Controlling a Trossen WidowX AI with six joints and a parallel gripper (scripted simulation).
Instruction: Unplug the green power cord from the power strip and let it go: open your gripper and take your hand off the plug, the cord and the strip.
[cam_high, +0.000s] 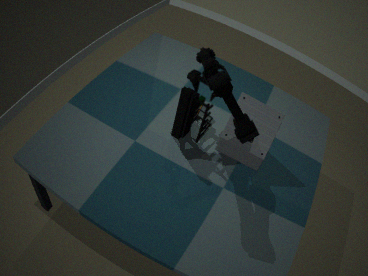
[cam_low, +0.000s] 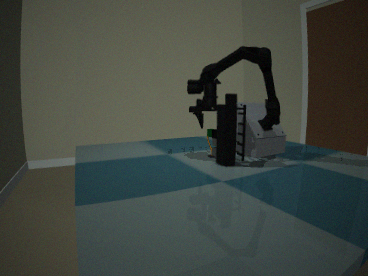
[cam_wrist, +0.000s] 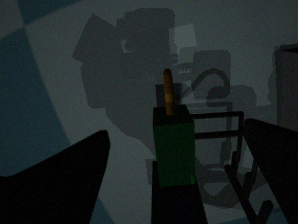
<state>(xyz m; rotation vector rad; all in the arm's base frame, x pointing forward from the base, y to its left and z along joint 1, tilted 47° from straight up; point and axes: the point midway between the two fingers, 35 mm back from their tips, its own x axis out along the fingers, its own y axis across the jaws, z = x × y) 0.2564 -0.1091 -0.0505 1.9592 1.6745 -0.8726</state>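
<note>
- The black claw (cam_wrist: 149, 183) is spread wide, and nothing is pinched between its fingers.
- In the wrist view, one dark finger (cam_wrist: 56, 196) is seen low on the left and the other low on the right, with the small green block-shaped plug (cam_wrist: 174, 152) in the gap between them.
- The green plug is not touched by either finger, as far as can be seen.
- From the side, the claw is seen hanging above and a little to the left of the green plug, which sits low beside the tall black power strip (cam_low: 226, 131) on the blue and grey checked counter (cam_low: 150, 210).
- It cannot be told from these dim pictures whether the plug has come fully out of the strip.
- The green plug's long side is seen running away from the claw, and its thin orange cord hangs down toward the table.
- A bump could happen if the claw is moved sideways, because the plug is between the fingers and could be knocked or dragged.
- The black strip and the thin black ladder-like rack (cam_low: 240, 132) stand just beside the claw, so either could be clipped by a finger and tipped over.
- A straight pull up and back is judged to be the safest way out.
</note>
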